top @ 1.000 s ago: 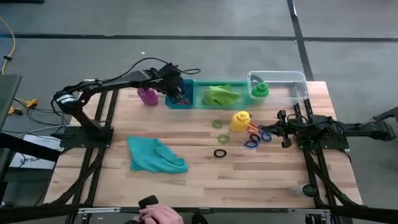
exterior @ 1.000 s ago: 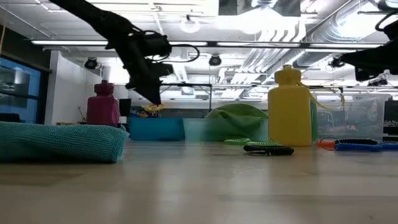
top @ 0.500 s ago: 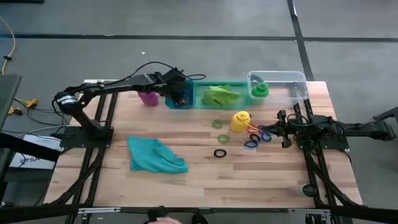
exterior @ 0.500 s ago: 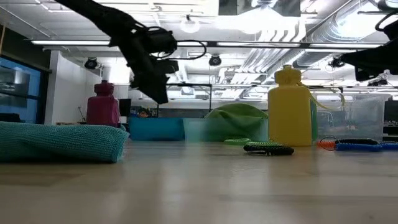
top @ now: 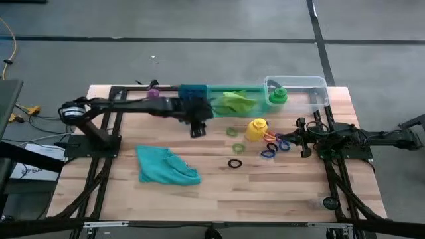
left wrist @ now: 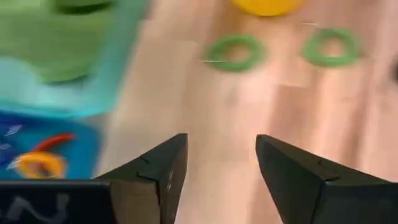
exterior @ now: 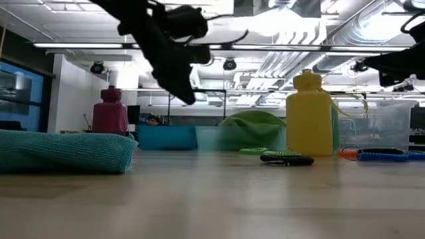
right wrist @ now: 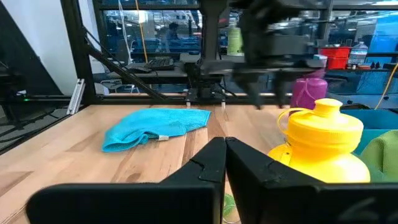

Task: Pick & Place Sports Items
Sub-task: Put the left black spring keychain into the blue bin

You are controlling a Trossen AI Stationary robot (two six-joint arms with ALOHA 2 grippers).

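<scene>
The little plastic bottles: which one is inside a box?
The green plastic bottle: it sits inside the clear rectangular bin. The purple bottle and yellow bottle stand on the wooden table.

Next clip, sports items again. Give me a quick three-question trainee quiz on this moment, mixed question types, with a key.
1. True or false: the left gripper holds a ring.
2. Which bin holds the green bottle? A) blue bin B) clear bin C) green bin
3. Fill in: the yellow bottle stands on the ____.

Key: 1 false, its fingers are open and empty above bare wood. 2 B. 3 table.
</scene>
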